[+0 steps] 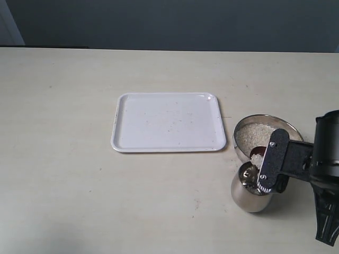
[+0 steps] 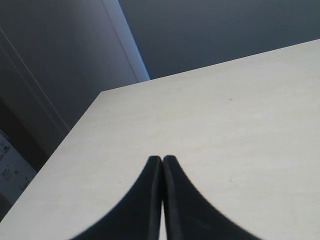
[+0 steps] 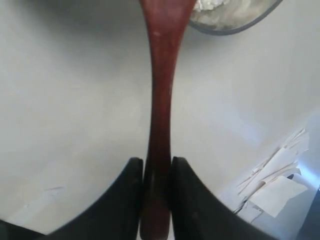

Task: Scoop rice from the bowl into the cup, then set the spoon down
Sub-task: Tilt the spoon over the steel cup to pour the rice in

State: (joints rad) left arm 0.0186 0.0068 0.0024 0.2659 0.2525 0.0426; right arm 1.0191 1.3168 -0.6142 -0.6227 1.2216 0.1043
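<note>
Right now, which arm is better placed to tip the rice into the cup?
Right. The right gripper is shut on the spoon, which holds rice just over the cup. The left gripper is shut and empty over bare table.

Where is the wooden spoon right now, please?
The spoon is at the exterior view's right, its head just above the cup rim, next to the bowl, handle clamped in the right pincer.
</note>
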